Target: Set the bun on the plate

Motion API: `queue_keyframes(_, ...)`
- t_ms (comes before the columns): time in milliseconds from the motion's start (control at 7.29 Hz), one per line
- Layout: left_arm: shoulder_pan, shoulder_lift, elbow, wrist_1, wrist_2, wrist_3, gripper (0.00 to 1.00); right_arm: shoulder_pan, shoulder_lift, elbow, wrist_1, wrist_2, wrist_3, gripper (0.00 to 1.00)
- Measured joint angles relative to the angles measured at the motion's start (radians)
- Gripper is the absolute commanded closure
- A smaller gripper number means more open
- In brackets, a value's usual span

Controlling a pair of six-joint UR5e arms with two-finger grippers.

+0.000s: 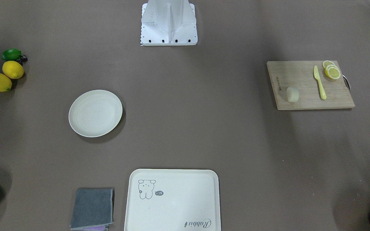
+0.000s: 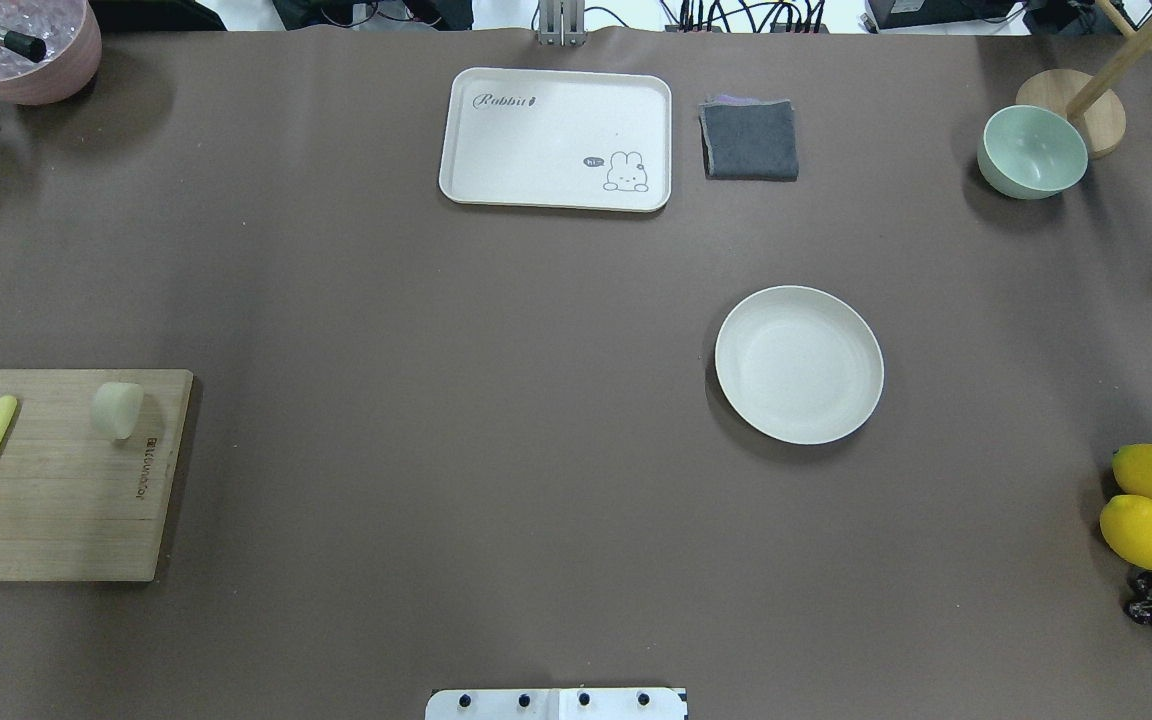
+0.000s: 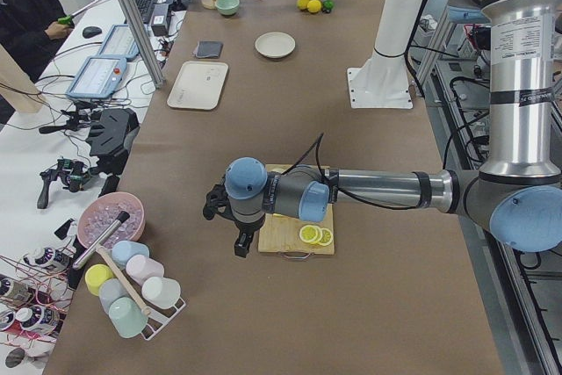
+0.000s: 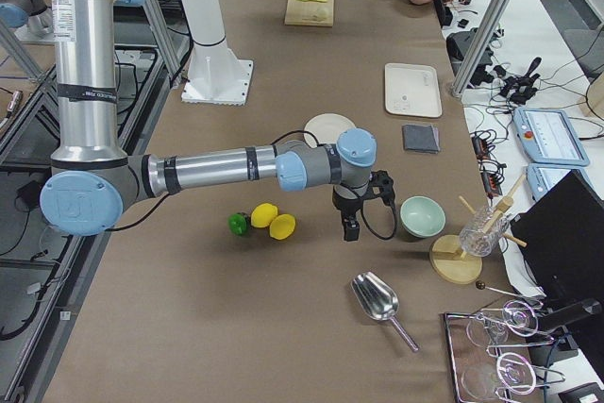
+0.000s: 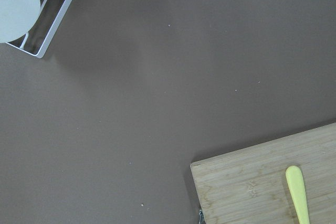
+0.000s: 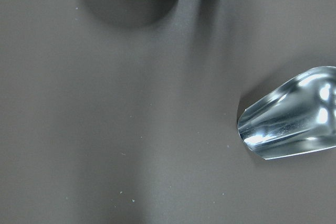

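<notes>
The bun (image 1: 293, 94) is a small pale rounded block lying on a wooden cutting board (image 1: 300, 73), also seen from overhead as the bun (image 2: 117, 410). The round cream plate (image 1: 95, 113) sits bare on the brown table, far from the bun across the table's middle; from overhead the plate (image 2: 799, 364) is right of centre. My left gripper (image 3: 243, 243) hangs past the board's outer end, seen only in the exterior left view, and I cannot tell if it is open. My right gripper (image 4: 350, 226) hangs between the lemons and the green bowl; its state cannot be told either.
A yellow knife (image 1: 320, 82) and lemon slices (image 1: 331, 70) share the board. A cartoon tray (image 1: 178, 192) and grey cloth (image 1: 92, 208) lie at the far edge. A green bowl (image 2: 1032, 152), whole lemons (image 2: 1143, 530) and a metal scoop (image 4: 377, 301) are at the right end.
</notes>
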State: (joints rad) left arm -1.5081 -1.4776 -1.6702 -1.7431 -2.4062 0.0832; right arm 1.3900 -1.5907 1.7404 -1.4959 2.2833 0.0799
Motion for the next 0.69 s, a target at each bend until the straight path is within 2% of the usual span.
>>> queue_keyframes(686,-0.002,0.019,-0.014,-0.006,-0.021,-0.004,0.02,0.012,0.012,-0.003,0.001,0.015,-0.004,0.0)
